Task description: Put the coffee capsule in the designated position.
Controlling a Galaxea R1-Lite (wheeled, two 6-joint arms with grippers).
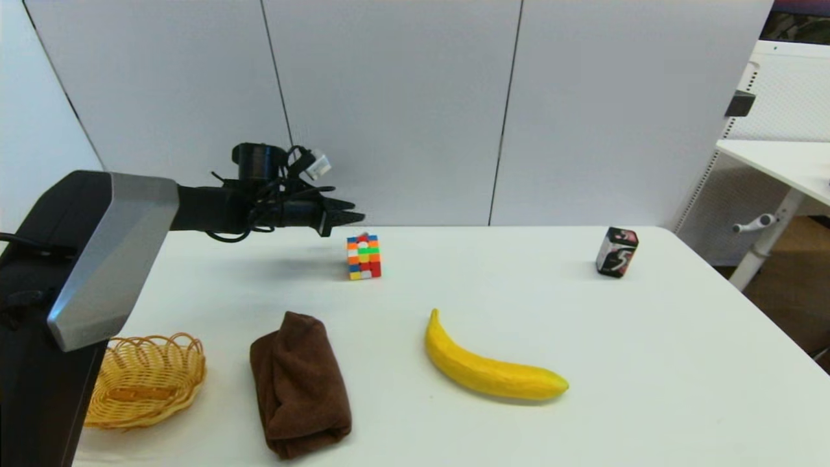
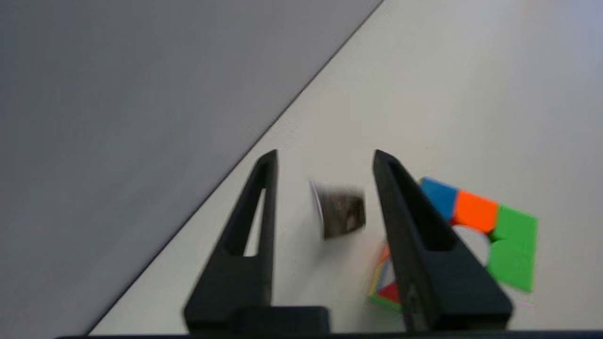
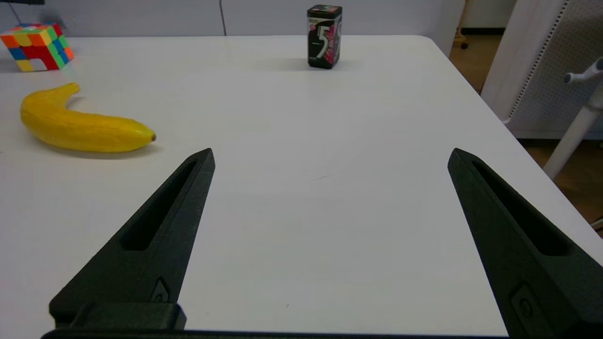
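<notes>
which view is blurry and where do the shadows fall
Left wrist view: the coffee capsule between the open left gripper fingers is smeared by motion blur, and the puzzle cube is soft. Head view: sharp, with a faint arm shadow on the table left of the cube. Right wrist view: crisp, with soft shadows under the banana and beside the black "5" box; the right gripper is open.

The left arm reached forward, raised, its claw (image 1: pixel 353 218) parted. The right claw (image 3: pixel 330 157) hung low, spread wide.
</notes>
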